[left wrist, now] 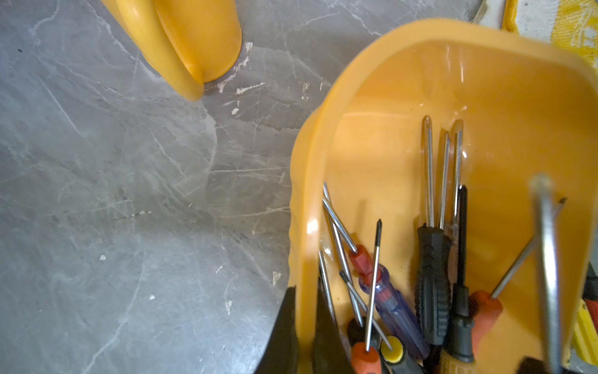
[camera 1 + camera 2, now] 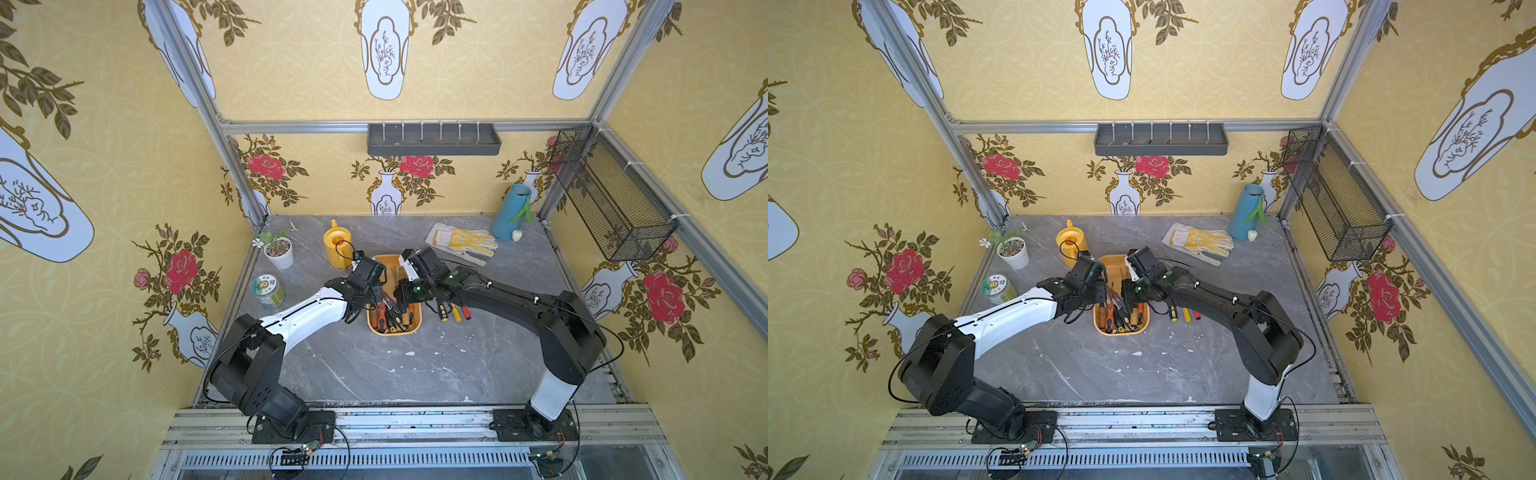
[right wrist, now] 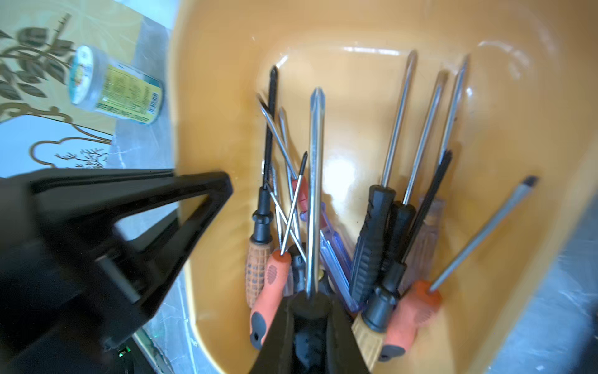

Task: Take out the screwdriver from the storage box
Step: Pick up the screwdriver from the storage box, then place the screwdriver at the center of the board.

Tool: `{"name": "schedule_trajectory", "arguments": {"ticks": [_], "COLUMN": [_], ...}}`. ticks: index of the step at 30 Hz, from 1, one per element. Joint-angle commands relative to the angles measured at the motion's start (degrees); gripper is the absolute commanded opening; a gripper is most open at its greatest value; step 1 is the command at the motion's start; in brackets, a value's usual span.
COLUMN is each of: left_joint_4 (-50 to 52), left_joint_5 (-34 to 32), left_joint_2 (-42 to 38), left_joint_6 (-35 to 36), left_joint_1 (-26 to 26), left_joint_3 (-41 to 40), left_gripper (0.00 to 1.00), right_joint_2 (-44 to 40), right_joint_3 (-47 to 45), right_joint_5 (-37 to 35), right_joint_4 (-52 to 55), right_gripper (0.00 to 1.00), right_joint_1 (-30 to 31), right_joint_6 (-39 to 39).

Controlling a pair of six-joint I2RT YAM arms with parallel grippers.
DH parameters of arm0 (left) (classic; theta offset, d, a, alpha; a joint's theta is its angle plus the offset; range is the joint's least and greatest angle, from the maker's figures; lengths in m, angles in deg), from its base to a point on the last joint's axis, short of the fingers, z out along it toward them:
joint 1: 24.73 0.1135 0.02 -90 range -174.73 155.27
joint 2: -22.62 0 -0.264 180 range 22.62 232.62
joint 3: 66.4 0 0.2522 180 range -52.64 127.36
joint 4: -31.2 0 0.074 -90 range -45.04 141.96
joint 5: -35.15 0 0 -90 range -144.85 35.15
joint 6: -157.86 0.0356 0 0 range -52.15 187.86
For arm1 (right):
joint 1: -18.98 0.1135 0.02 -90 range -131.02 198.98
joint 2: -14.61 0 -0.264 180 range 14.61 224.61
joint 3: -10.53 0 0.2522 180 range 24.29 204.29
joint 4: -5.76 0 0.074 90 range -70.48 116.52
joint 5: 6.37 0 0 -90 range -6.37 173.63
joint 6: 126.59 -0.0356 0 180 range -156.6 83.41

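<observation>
The yellow-orange storage box [image 2: 395, 332] [image 2: 1121, 333] sits mid-table with several screwdrivers piled at its near end. My left gripper [image 2: 374, 300] [image 1: 305, 286] is shut on the box's left rim [image 1: 301, 207], one finger outside and one inside. My right gripper [image 2: 400, 300] [image 3: 310, 301] is shut on the black handle of a screwdriver [image 3: 315, 181]. Its long silver shaft [image 1: 547, 259] runs above the other screwdrivers, toward the box's far end [image 3: 356, 39]. The left gripper's black finger [image 3: 181, 200] shows beside the box in the right wrist view.
A yellow watering can [image 2: 337, 245] stands just behind the box on the left, near a white plant pot [image 2: 278, 251] and a jar [image 2: 268, 291]. Several screwdrivers [image 2: 455, 311] lie on the table right of the box. A glove [image 2: 463, 243] and blue vase [image 2: 511, 212] are at the back right.
</observation>
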Motion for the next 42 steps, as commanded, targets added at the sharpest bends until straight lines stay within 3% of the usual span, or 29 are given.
{"name": "schedule_trajectory", "arguments": {"ticks": [1,15,28,42], "left_joint_4": [-1.4,-0.3,0.5,0.5], "left_joint_5": [-1.4,-4.5,-5.4,-5.1], "left_joint_2": [0.2,-1.1,-1.7,-1.1], "left_joint_6": [-0.2,1.3,1.7,1.6], "left_joint_1": [0.0,0.0,0.0,0.0], "left_joint_3": [0.2,0.3,0.2,0.5], "left_gripper": [0.0,0.0,0.0,0.0], "right_joint_2": [-2.8,-10.6,-2.6,7.8], "right_joint_3": [-0.9,-8.1,-9.4,-2.8], "right_joint_5": [-1.2,-7.6,-7.8,-12.8], "right_joint_4": [-3.8,-0.2,1.4,8.2], "right_gripper": [0.0,0.0,0.0,0.0], "right_joint_1": [-0.5,-6.6,-7.1,-6.6], "right_joint_6": [1.5,1.5,0.9,0.1]}}
